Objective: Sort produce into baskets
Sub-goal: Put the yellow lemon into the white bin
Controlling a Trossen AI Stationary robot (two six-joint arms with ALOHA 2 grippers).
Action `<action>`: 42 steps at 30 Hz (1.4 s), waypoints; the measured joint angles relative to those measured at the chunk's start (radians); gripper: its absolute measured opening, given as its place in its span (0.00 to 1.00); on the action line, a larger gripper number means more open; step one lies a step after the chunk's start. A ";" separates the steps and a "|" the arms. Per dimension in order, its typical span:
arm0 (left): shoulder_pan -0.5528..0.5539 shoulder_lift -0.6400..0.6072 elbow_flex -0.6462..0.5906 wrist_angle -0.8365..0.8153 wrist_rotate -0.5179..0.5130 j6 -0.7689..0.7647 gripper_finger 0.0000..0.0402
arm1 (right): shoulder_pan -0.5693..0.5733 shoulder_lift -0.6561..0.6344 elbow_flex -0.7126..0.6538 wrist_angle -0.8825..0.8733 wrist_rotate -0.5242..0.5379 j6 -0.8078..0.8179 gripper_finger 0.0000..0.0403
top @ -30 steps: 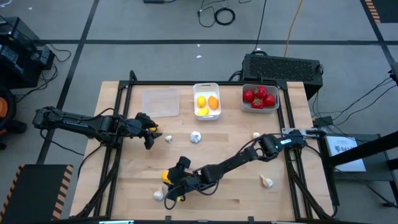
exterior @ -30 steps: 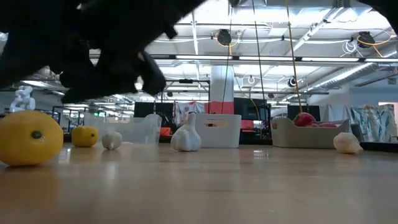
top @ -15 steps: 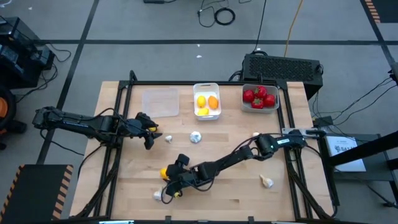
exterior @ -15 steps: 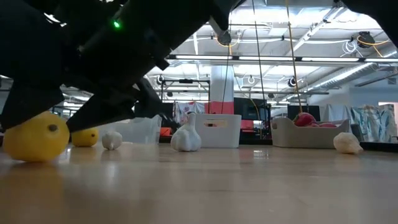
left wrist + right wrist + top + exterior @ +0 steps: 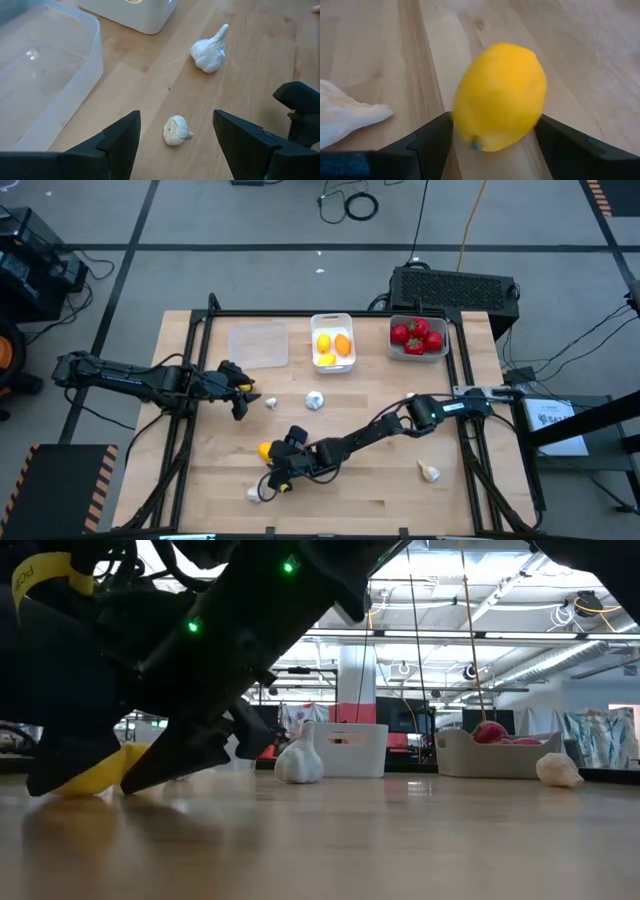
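A yellow lemon (image 5: 497, 95) lies on the table near the front left (image 5: 264, 449). My right gripper (image 5: 495, 146) is open and low over the table, with one finger on each side of the lemon (image 5: 95, 768). My left gripper (image 5: 247, 394) is open and empty at the table's left, with a small garlic bulb (image 5: 176, 131) lying on the table just ahead of its fingers. A clear tray (image 5: 258, 343), a white tray (image 5: 347, 320) holding lemons and a grey-white tray (image 5: 440, 350) holding red tomatoes stand along the far edge. My right gripper has its two fingers (image 5: 432, 145) level with the lemon's two sides (image 5: 462, 105) and reaching down to the table. The lemon rests on the table. I cannot tell whether the fingers touch it.
Loose garlic bulbs (image 5: 255, 493) lie at mid-table (image 5: 315, 401), by the front edge beside my right gripper, at the right (image 5: 412, 396) and at the front right (image 5: 430, 473). A black box (image 5: 455, 288) stands behind the table.
My right gripper has come down to the table around the lemon and gone a little toward the far edge. The lemon has shifted slightly toward the far edge and turned about.
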 joint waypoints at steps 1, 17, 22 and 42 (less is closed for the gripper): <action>0.000 0.000 0.000 0.000 0.000 -0.001 0.64 | 0.000 0.000 0.000 -0.001 0.000 0.000 0.67; 0.000 0.000 0.000 -0.001 0.001 -0.001 0.64 | -0.020 -0.031 -0.001 -0.084 -0.012 -0.050 0.39; 0.000 0.000 0.000 -0.005 0.005 -0.001 0.64 | -0.036 -0.112 -0.002 -0.155 -0.006 -0.086 0.37; 0.000 0.000 0.000 -0.006 0.006 -0.005 0.64 | -0.149 -0.445 0.000 -0.589 0.059 -0.184 0.36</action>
